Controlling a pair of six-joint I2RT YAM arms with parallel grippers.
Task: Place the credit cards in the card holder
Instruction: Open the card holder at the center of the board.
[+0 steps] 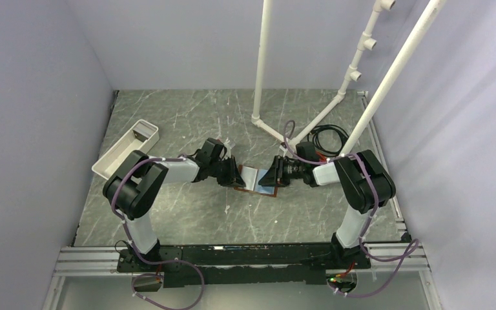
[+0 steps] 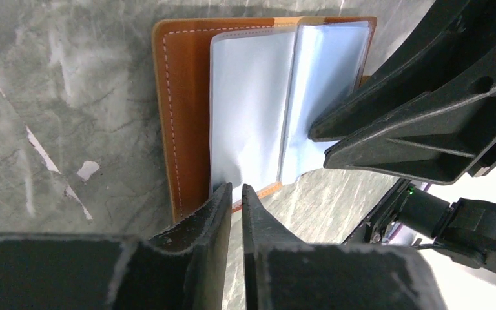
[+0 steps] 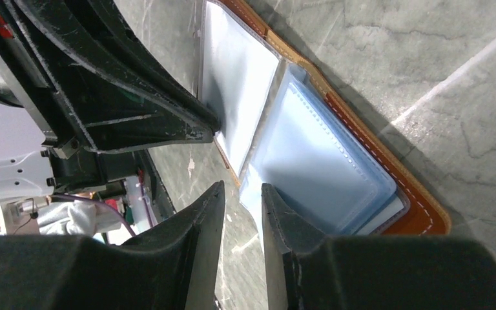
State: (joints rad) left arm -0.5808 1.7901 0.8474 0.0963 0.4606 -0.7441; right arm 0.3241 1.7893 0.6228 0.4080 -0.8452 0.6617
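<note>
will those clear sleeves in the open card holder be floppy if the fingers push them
Probably floppy: the clear sleeves bow and lift unevenly off the card holder. Likely slippery too, given their glossy sheen. The holder looks thin and light, so a push may slide it across the table.

Robot lab test cell, not home or shop. Two robot arms, left arm (image 1: 135,187) and right arm (image 1: 361,181), bolted to black base plate (image 1: 245,255) on aluminium rail (image 1: 90,261) at near table edge. Plain pale walls (image 1: 32,97) box in worktop on three sides. Worktop (image 1: 187,219) grey, marble-patterned, otherwise bare of furniture. White plastic pipe frame (image 1: 261,64) rises from far side. Purple cables (image 1: 168,284) loop along arms and under base; black cable coil (image 1: 329,135) lies by right wall.
</note>
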